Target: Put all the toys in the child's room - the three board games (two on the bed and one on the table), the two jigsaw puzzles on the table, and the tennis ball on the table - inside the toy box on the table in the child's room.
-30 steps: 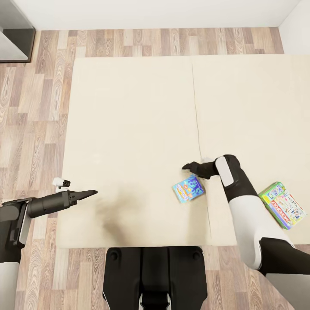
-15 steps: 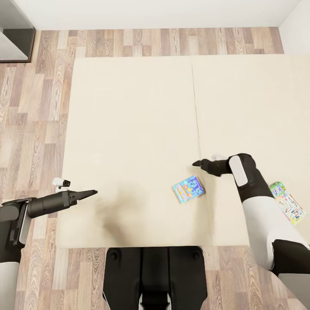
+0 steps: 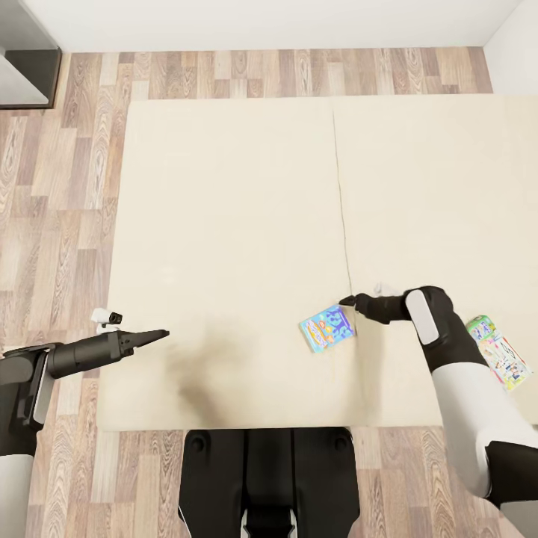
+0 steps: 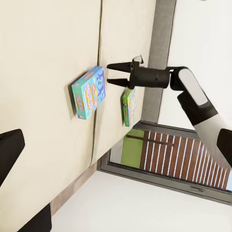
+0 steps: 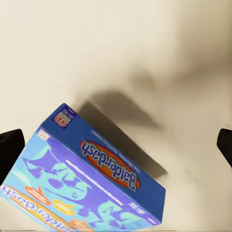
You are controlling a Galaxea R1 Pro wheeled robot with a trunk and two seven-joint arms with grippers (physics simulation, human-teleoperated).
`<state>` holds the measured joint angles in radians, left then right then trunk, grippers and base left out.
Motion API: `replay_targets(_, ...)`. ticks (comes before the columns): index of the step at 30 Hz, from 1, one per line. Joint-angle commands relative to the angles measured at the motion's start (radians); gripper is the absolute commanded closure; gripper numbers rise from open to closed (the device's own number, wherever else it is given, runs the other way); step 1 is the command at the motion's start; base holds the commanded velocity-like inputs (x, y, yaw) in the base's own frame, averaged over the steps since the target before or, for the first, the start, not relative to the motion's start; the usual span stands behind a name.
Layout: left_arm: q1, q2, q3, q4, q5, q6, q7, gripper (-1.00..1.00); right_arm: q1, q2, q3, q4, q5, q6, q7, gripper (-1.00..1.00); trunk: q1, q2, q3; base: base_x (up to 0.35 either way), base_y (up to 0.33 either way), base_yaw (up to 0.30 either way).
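Note:
A blue board game (image 3: 327, 327) lies flat on the beige bed (image 3: 224, 224), near the seam between the two mattress sections. My right gripper (image 3: 345, 302) hovers open just beyond its far right corner, not touching it. The right wrist view looks down on this Balderdash box (image 5: 92, 188) with the dark fingers (image 5: 9, 147) spread wide. A green-edged board game (image 3: 497, 351) lies further right, partly hidden by my right forearm. My left gripper (image 3: 157, 335) is open at the bed's left edge, holding nothing. The left wrist view shows both games (image 4: 88, 93) (image 4: 127, 106) and the right gripper (image 4: 109, 74).
Wood-plank floor (image 3: 60, 187) surrounds the bed on the left and far sides. A dark shelf unit (image 3: 26, 67) stands at the far left corner, and a white wall (image 3: 261, 22) runs behind. My black base (image 3: 269, 478) sits at the bed's near edge.
My right gripper has moved a little to the right and then slightly nearer, to beside the blue board game's far right corner. The forearm now covers part of the green-edged game. The left arm stayed still.

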<state>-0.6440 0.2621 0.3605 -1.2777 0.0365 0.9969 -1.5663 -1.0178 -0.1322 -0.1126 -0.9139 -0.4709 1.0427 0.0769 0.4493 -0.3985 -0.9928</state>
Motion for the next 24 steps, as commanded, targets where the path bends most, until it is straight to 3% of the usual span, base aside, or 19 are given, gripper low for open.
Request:
replay_targets(1,0.0,0.0,0.0,0.0,-0.001,0.011,-0.004,-1.0,0.008,0.0,-0.002,-0.012,0.008,0.005,0.014,-1.0,0.001,-0.002,-0.001,0.0,0.0,0.0)
replay_targets(10,0.0,-0.001,-0.002,0.0,-0.001,0.01,-0.004,-1.0,0.143,0.006,0.003,-0.197,0.02,0.005,0.089,-1.0,0.001,-0.002,-0.001,0.0,0.0,0.0)
replay_targets(24,0.0,-0.003,-0.006,-0.002,-0.001,0.01,-0.004,-1.0,0.165,0.013,0.004,-0.227,0.023,0.005,0.096,-1.0,0.001,-0.002,-0.001,0.0,0.0,0.0)
